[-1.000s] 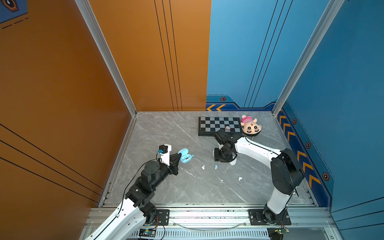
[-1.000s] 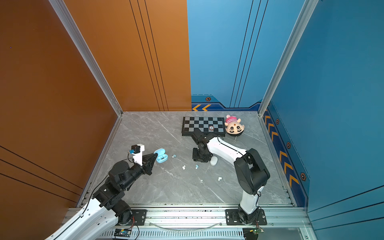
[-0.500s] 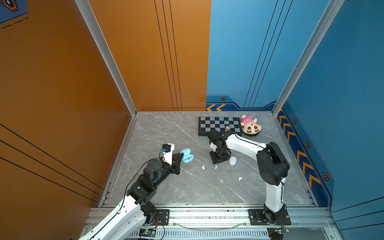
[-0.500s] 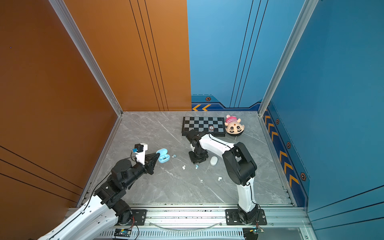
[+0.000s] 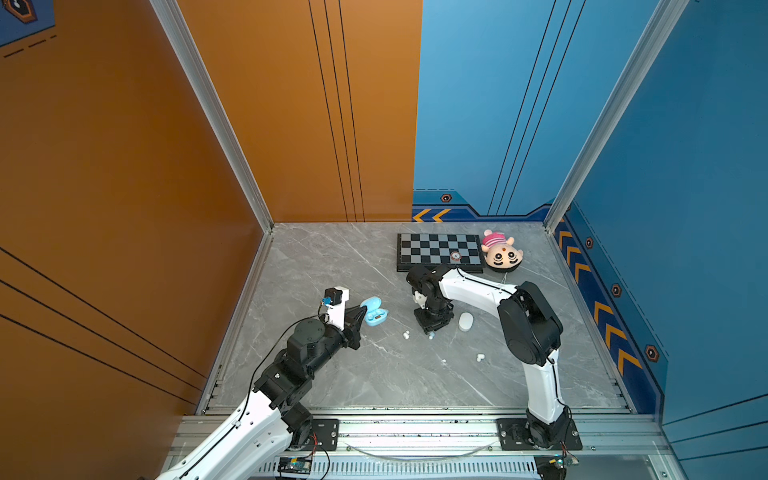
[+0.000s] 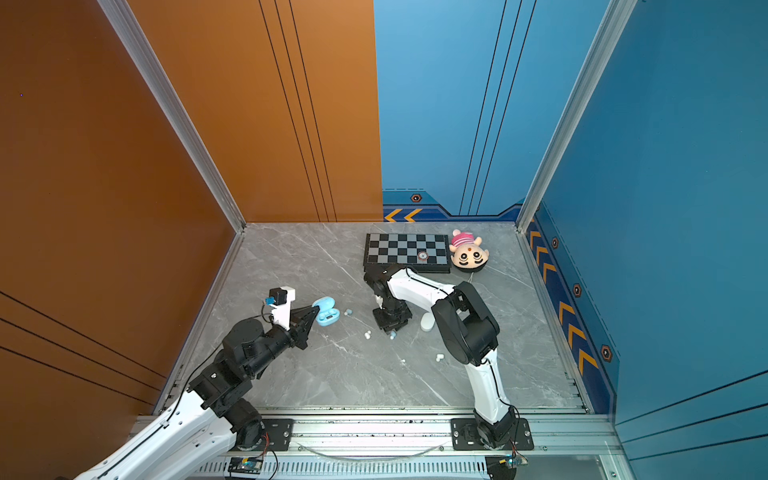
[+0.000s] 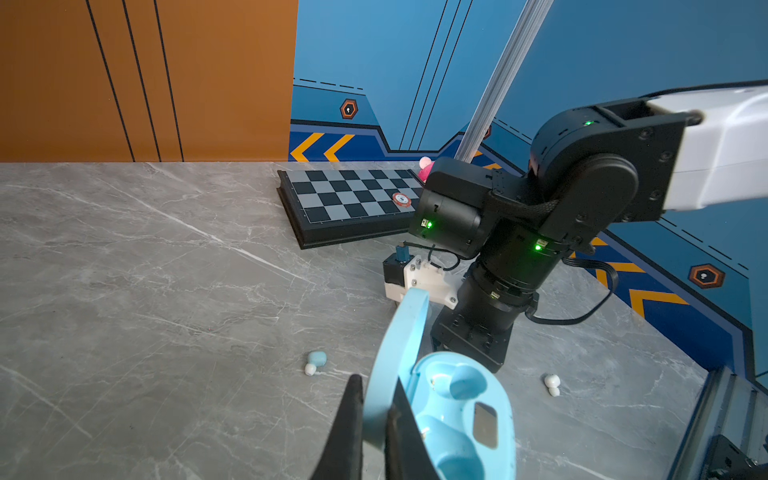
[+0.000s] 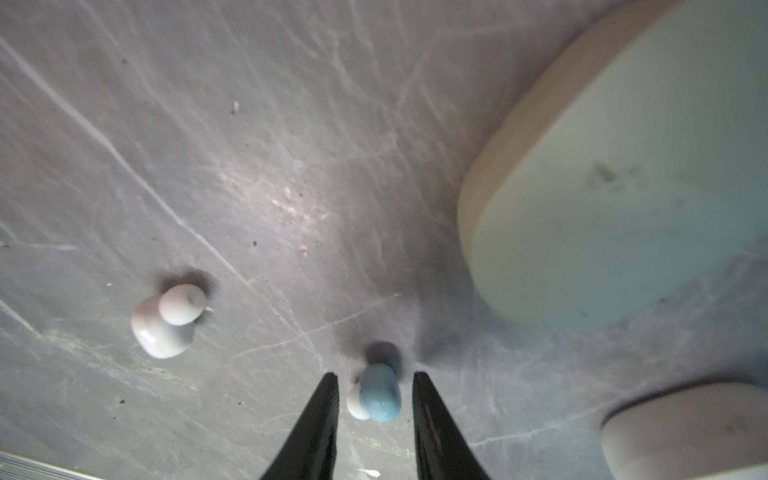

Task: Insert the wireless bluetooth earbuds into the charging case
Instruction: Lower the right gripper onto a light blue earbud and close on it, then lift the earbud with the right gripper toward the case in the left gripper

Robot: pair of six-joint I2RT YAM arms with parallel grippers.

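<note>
My left gripper (image 7: 375, 388) is clamped tight on the raised lid of the pale blue charging case (image 7: 457, 415), which sits open on the left of the grey table (image 5: 332, 374). From the left wrist camera I see only bare blue plastic in its two wells. A blue earbud (image 6: 348, 311) lies just right of the case, and a white earbud (image 5: 406, 333) lies further right and nearer me. Next comes my right gripper (image 8: 374, 376), pointing down, its jaws partly open. They straddle a second blue earbud (image 8: 380, 397) with a gap on each side. Just right of it lies a closed white case (image 5: 465, 321), and I cannot tell what it holds. Another white earbud (image 5: 480, 357) lies nearer, well apart.
</note>
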